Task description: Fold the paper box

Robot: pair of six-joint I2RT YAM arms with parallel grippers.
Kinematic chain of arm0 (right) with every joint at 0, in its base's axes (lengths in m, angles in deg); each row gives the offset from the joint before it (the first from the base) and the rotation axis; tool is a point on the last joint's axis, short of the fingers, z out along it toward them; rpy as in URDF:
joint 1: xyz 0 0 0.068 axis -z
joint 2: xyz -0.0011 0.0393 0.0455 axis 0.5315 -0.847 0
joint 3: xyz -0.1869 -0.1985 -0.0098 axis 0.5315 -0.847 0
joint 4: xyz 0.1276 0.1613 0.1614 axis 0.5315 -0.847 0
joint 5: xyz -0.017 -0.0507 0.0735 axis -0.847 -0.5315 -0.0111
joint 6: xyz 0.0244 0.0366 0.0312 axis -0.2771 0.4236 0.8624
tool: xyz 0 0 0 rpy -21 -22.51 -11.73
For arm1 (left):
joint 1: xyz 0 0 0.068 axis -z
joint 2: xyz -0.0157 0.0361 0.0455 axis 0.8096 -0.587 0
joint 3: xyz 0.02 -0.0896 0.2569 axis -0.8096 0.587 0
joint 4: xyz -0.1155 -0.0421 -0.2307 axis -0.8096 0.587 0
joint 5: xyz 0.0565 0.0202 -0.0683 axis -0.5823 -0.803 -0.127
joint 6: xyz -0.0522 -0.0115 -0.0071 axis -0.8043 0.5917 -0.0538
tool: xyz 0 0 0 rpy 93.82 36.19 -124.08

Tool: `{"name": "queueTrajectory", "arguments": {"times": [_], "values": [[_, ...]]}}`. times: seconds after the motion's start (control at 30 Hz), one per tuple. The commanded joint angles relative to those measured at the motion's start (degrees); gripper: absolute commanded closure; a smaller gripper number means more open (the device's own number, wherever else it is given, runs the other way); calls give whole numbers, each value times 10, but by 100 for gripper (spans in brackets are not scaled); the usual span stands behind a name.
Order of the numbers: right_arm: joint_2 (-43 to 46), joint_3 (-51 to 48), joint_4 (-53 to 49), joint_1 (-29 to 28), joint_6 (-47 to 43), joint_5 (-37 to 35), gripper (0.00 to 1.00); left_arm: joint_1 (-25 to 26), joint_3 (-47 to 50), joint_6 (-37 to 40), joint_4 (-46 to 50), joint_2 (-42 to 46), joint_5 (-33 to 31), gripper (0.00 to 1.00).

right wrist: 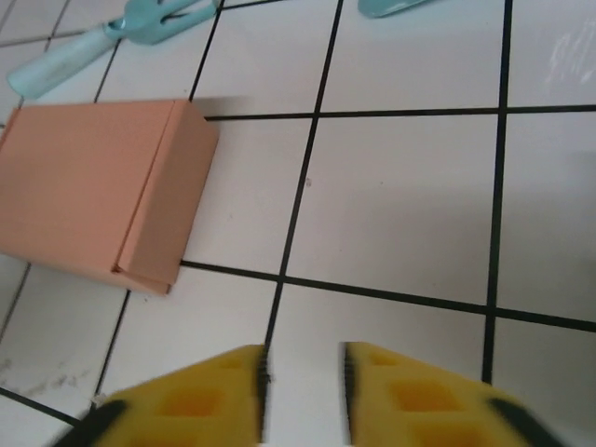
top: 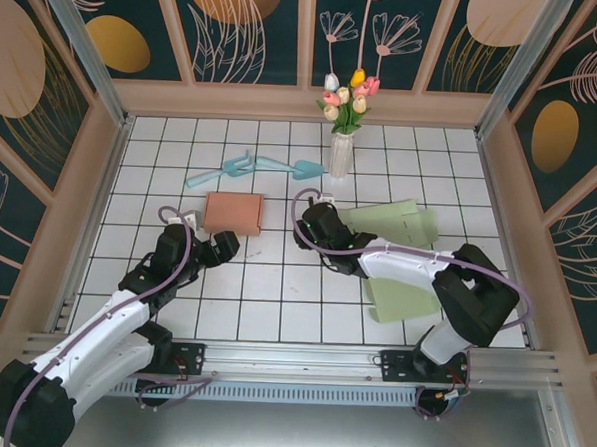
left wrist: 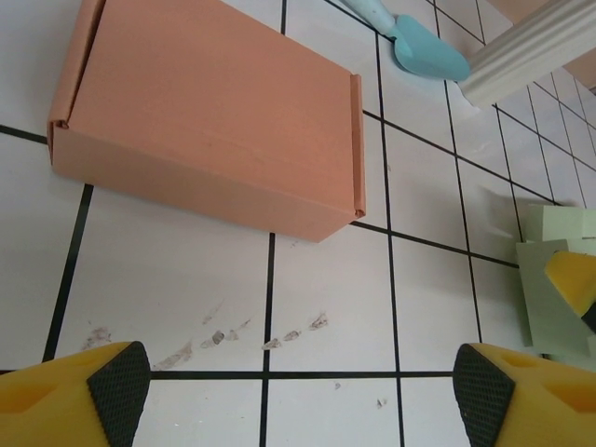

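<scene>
Paper box [top: 233, 212], orange and closed, flat on the worktop [top: 274, 302] left of centre; left gripper [top: 224, 248] just before it, spread wide and empty, right gripper [top: 304, 230] to its right, narrowly parted on nothing. Judged best: check flaps seated, press any proud edge flush. Tucked side flap [right wrist: 168, 200] resolved from the right wrist, indistinct from above.

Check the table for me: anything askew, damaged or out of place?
Nothing looks damaged. The orange box sits closed and intact. The only oddities are faint grey smudges beside it, and the green box blank lying partly folded, panels standing up, under the right arm.
</scene>
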Motion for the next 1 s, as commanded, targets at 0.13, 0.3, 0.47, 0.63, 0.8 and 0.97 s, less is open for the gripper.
{"name": "queueTrajectory", "arguments": {"times": [0.13, 0.3, 0.47, 0.63, 0.8, 0.97], "values": [[56, 66, -213, 5, -56, -156, 42, 28, -16, -15, -10, -9, -25, 14], [78, 16, -228, 79, -88, -125, 39, 28, -10, -3, -32, -20, -12, 11], [72, -29, -164, 132, -120, -14, 41, 28, -4, 10, -48, -25, 1, 7], [32, -35, -128, 133, -113, 15, 57, 28, -4, 12, -45, -24, -8, 7], [-7, -31, -104, 130, -101, 30, 78, 28, -3, 10, -40, -24, -13, 7], [-1, -32, -82, 108, -81, 7, 69, 28, -4, 8, -31, -24, -20, 8]]}}
